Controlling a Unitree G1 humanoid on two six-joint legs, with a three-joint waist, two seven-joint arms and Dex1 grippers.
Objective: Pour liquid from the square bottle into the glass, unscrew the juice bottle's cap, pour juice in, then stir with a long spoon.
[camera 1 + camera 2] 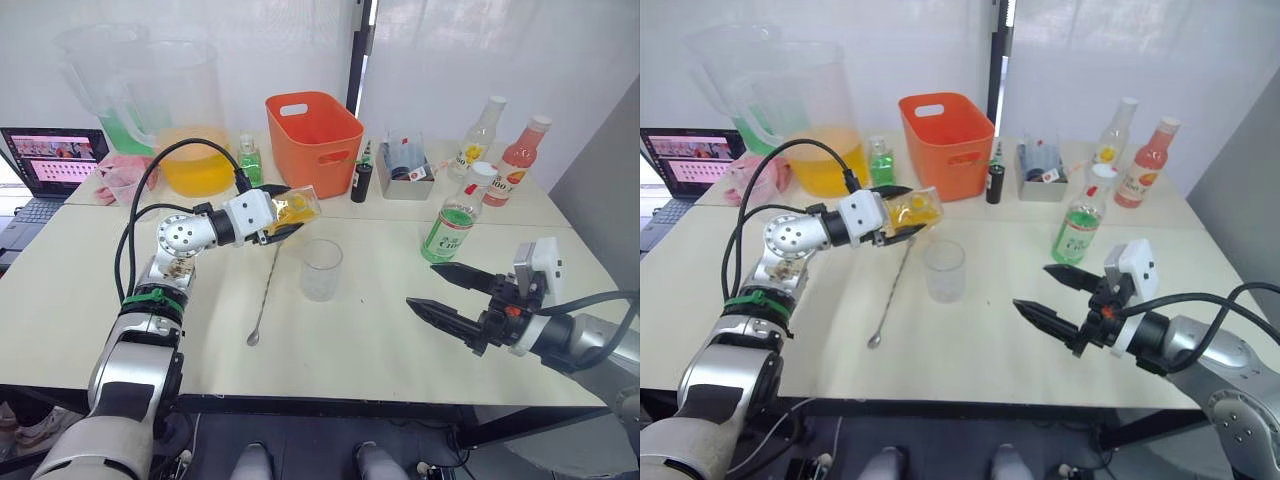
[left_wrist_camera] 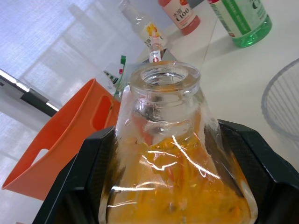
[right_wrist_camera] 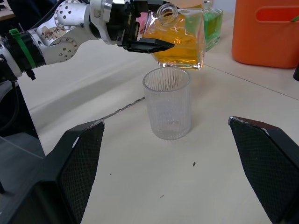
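Left claw (image 1: 283,218) pinching square bottle (image 1: 296,208), tipped above glass (image 1: 321,269) mid-table (image 1: 400,340); right claw (image 1: 440,293) spread.

Behind my work area: an orange plastic basket (image 1: 314,130), a large clear pitcher of orange liquid (image 1: 190,120), an open laptop (image 1: 47,165) at far left.

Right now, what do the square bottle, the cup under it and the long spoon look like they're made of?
Square bottle: clear, glossy, thick-walled, likely glass; its orange liquid shows through. Cup: transparent with fine vertical ribs; glass or plastic, can't tell. Long spoon: thin, grey, shiny, probably metal.
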